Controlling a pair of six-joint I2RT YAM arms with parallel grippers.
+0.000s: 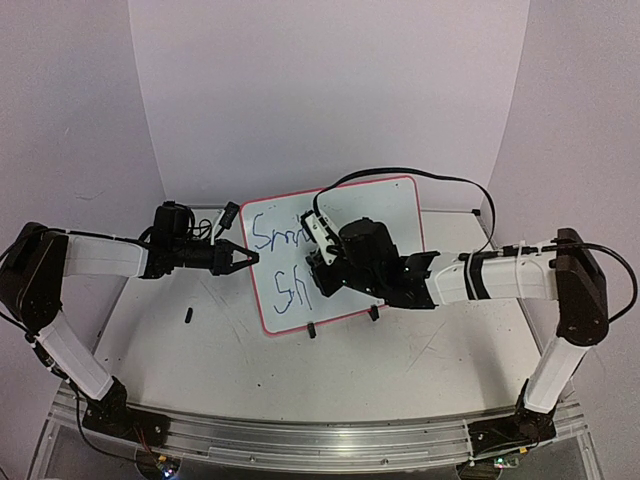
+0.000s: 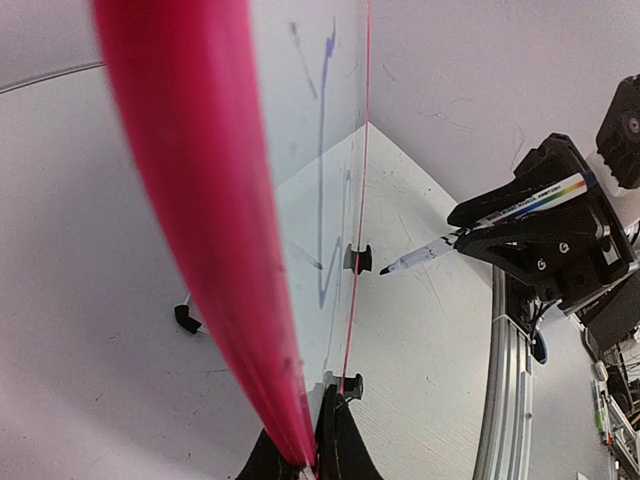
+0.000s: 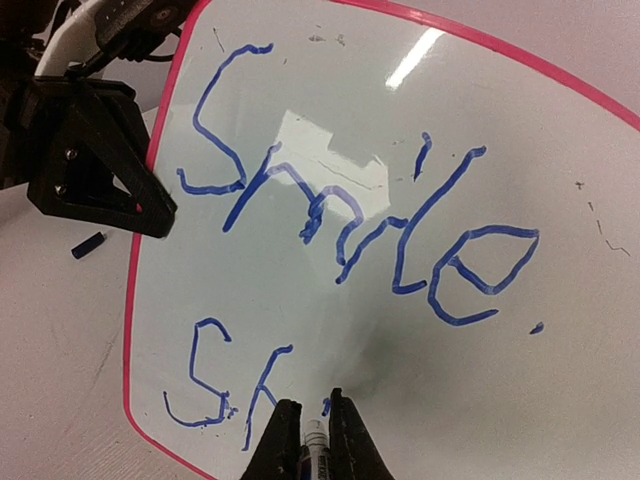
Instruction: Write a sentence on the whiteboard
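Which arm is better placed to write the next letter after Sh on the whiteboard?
Right. The right gripper holds the marker by that line; the left gripper clamps the whiteboard frame.

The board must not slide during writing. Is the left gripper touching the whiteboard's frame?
Touching. The left wrist view shows the left gripper closed with both fingers on the red frame of the whiteboard.

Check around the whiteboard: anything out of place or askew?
A small dark cap-like piece lies loose on the table, left of the whiteboard. The board stands skewed to the table's near edge, its left edge pinched by the left gripper while the right gripper holds a marker. Nothing spilled or broken.
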